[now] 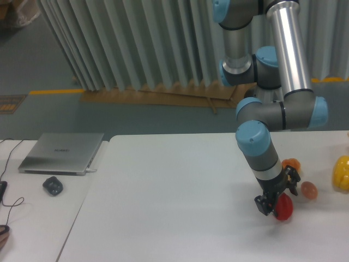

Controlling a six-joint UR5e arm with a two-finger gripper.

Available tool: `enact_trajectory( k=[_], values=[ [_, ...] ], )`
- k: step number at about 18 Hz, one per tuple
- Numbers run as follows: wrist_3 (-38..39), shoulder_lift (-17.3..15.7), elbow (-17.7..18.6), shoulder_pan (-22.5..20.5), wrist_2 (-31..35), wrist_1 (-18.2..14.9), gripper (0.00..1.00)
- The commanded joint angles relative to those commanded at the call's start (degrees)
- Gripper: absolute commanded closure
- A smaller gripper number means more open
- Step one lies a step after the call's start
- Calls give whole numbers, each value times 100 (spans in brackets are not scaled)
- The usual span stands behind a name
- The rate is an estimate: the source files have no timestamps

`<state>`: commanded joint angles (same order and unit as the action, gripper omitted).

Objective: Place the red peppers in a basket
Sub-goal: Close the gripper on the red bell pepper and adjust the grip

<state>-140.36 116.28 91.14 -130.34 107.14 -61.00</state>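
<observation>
- Bench (174, 185): a plain white top. Well to the left of the tool lies a second white surface with a closed laptop (62, 153), a dark mouse (53, 186) and a thin cable (10, 202) at the edge.
- Room: behind the bench, a grey-green floor, pale vertical slats (136, 43) along the wall, and flat brown cardboard (163, 95) at their foot.
- Arm (283, 71): silver tubes with grey joints and blue caps; the last link slants down to the tool.
- Tool (276, 197): dark, low over the bench, its fingers set on either side of the pepper (283, 208). It is nearly wide open, not closed on the pepper.
- Pepper: small, glossy and red, directly at the tool tips and partly covered by them; it sits low, at or just above the bench top, and which of these cannot be told. No stem can be made out from this angle.
- Other items: just behind the tool, an orange item (292, 164); just to its right, a pale orange-pink rounded item (309, 189); farther right at the frame edge, a yellow pepper (342, 172).
</observation>
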Motion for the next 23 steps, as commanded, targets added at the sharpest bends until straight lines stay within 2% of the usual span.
enact_trajectory(
  k=[11,23],
  values=[
    [633,44,26,185,9,9,10],
    [571,53,26,185,9,9,11]
  ],
)
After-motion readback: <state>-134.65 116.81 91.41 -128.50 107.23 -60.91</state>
